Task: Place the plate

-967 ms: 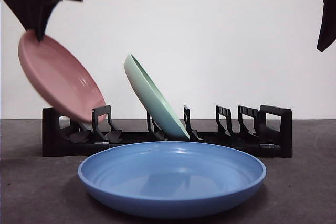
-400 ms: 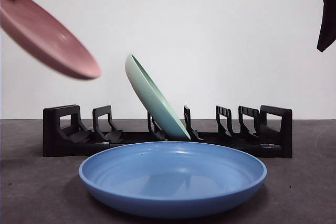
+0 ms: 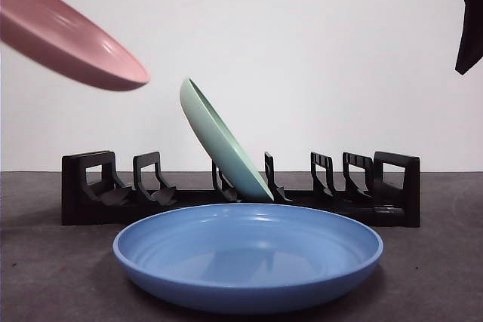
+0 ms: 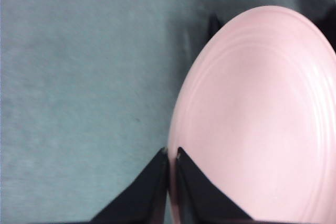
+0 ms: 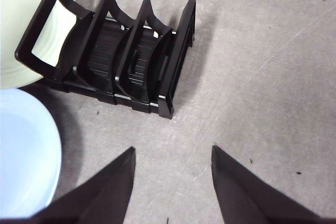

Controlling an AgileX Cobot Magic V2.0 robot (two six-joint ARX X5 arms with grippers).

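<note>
A pink plate (image 3: 68, 35) hangs tilted in the air at the upper left, above the left end of the black dish rack (image 3: 392, 179). In the left wrist view my left gripper (image 4: 171, 153) is shut on the rim of the pink plate (image 4: 262, 119). In the front view that gripper itself lies outside the picture. My right gripper (image 5: 173, 150) stands open over bare table beside the rack's right end (image 5: 131, 61), and shows only as a black tip (image 3: 469, 28) at the top right.
A green plate (image 3: 223, 145) leans in a middle slot of the rack; its edge also shows in the right wrist view (image 5: 21, 24). A large blue plate (image 3: 249, 254) lies flat on the table in front of the rack. The rack's left and right slots are free.
The pink plate has come up out of the rack's left slots, moved up and to the left, and tilted flatter. The right arm has stayed still.
</note>
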